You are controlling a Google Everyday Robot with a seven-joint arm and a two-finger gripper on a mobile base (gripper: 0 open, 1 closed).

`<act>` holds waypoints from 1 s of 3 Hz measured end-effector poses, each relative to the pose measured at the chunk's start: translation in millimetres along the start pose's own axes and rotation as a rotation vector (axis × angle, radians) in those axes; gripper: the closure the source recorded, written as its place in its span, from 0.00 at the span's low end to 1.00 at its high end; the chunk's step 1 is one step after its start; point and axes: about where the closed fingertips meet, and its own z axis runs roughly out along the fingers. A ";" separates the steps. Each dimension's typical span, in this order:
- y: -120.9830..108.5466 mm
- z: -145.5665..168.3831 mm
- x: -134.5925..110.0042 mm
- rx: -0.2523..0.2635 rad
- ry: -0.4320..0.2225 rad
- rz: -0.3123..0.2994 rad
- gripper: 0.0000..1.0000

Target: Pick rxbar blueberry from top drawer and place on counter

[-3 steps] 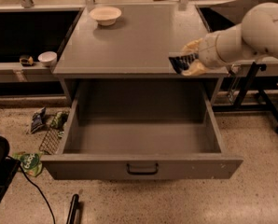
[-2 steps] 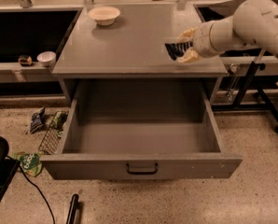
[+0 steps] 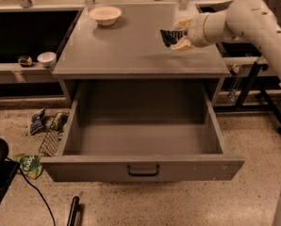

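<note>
My gripper [image 3: 177, 35] is over the right part of the grey counter [image 3: 126, 51], a little above its surface. It is opening around the rxbar blueberry [image 3: 168, 36], a small dark blue bar that sticks out to the left between the pale fingers. The white arm reaches in from the upper right. The top drawer [image 3: 143, 135] is pulled wide open below the counter, with its dark bar handle [image 3: 143, 171] at the front. The drawer's inside shows only bare grey floor.
A white bowl [image 3: 105, 14] stands at the counter's back left. A small white cup [image 3: 46, 58] sits on a low shelf at the left. Snack packets and a wire rack [image 3: 51, 138] lie on the speckled floor at the left. A black frame [image 3: 253, 86] stands at the right.
My gripper has carried the rxbar blueberry up and to the left, from the counter's right front edge to above its right middle. The drawer has stayed open.
</note>
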 end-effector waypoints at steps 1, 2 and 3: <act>-7.1 15.6 3.2 0.001 -0.034 0.037 0.58; -10.4 20.7 0.1 0.001 -0.057 0.058 0.35; -13.1 14.8 -8.5 0.012 -0.073 0.064 0.11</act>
